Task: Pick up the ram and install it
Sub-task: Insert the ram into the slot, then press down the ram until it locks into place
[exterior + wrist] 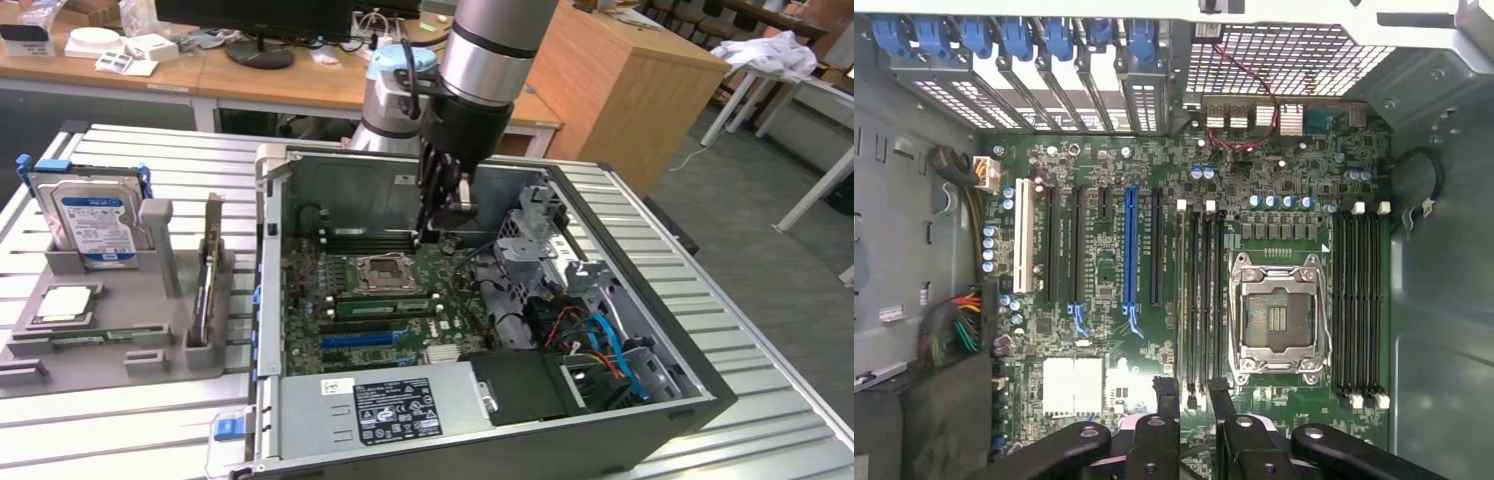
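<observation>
My gripper (447, 215) hangs inside the open computer case (667, 395), above the motherboard (400, 300) near the far memory slots (367, 240). In the wrist view its two black fingers (1166, 405) stand apart over the motherboard (1114, 260), beside the memory slots (1199, 290) and the empty processor socket (1279, 315); I see nothing between them. The ram (208, 285), a long thin stick, stands on edge in the grey holder (120, 345) at the exterior view's left, outside the case and well away from the gripper (1192, 405).
The holder also carries a silver hard drive (94, 215) with a blue-white label and a small square processor chip (64, 305). A power supply (387, 405) and cables (601, 345) fill the case's near side. Desks stand behind the ribbed table (120, 430).
</observation>
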Controlling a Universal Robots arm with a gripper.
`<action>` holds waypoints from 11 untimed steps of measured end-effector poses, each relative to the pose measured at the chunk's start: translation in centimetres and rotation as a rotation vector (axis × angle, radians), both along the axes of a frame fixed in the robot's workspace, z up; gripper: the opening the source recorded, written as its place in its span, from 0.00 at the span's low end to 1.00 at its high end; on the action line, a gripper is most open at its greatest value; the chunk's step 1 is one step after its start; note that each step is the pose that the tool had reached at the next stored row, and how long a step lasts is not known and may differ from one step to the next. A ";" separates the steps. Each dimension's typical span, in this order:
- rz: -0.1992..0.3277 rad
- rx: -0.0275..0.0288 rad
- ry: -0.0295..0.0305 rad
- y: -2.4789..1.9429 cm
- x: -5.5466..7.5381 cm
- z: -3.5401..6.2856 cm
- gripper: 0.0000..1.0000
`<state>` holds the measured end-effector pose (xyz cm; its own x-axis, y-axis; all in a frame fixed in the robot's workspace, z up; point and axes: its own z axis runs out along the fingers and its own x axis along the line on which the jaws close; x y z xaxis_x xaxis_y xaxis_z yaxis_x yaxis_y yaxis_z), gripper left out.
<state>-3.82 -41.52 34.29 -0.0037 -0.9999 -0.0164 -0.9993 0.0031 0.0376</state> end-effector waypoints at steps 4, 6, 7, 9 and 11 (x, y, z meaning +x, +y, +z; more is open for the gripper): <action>0.000 0.0005 -0.0002 0.00 0.0 0.48 0.25; 0.000 0.0007 -0.0003 0.00 0.0 0.56 0.25; 0.000 0.0007 -0.0003 0.00 0.0 0.56 0.25; 0.000 0.0005 -0.0006 0.00 0.0 0.57 0.25; 0.000 0.0005 -0.0010 0.00 0.0 0.57 0.25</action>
